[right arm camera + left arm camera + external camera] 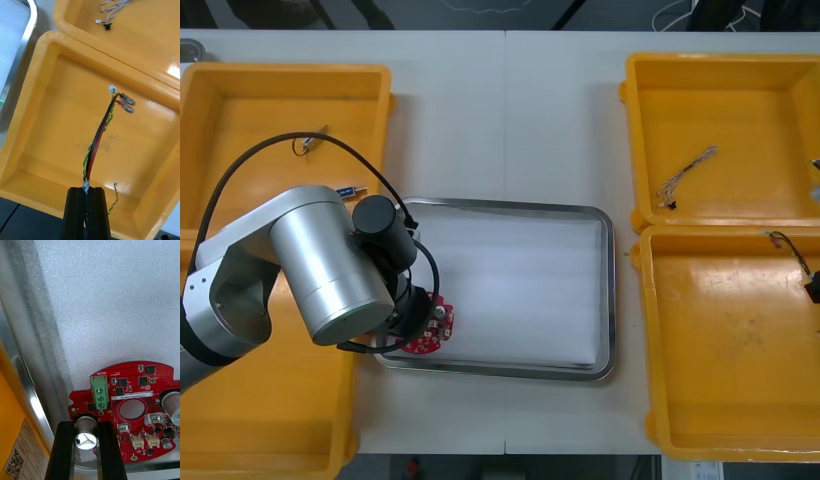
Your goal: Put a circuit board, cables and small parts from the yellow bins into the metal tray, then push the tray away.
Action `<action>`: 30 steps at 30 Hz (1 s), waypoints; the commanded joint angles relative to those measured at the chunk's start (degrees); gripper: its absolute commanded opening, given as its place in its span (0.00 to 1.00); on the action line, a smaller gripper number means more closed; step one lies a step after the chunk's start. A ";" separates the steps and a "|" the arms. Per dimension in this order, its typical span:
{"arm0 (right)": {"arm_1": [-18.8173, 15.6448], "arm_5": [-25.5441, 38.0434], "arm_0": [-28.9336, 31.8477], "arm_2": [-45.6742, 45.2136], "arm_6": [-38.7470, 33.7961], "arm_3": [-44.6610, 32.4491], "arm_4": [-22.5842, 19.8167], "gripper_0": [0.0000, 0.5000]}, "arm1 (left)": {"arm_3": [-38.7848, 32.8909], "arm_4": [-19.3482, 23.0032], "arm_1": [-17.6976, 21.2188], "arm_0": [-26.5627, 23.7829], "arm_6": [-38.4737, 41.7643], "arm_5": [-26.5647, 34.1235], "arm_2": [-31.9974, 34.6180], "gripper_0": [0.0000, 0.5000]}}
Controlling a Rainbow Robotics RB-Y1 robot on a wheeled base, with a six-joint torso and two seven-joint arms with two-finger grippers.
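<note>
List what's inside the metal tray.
White lining and a circuit board at its near left corner, held by the left gripper, whose arm hides part of that corner. Right gripper holds cables over a bin.

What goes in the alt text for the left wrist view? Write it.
The left tool grips a silver cylinder on a round red circuit board, over the white inside of the metal tray, near its rim.

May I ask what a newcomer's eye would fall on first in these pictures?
The round red circuit board, gripped by the left gripper at the near left corner of the metal tray, stands out against its white inside. The right gripper pinches a bundle of cables over the near right yellow bin.
</note>
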 commanded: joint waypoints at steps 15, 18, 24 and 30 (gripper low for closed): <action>-3.26 0.20 -4.31 4.94 5.65 0.62 -0.32 0.00 | -0.75 -1.44 -1.36 -2.16 8.86 -2.02 -0.97 1.00; -3.88 0.20 -5.01 4.94 6.00 0.70 -1.55 0.00 | -2.07 -1.09 -1.62 -2.25 9.83 -1.66 -0.45 1.00; -5.37 0.20 -9.32 5.82 6.27 0.62 -8.40 0.00 | -4.97 -0.56 -3.11 -2.16 11.14 1.85 2.54 1.00; -6.08 0.20 -17.23 12.32 6.27 0.62 -12.97 0.00 | -9.19 3.31 -3.29 -2.25 10.09 7.48 10.45 1.00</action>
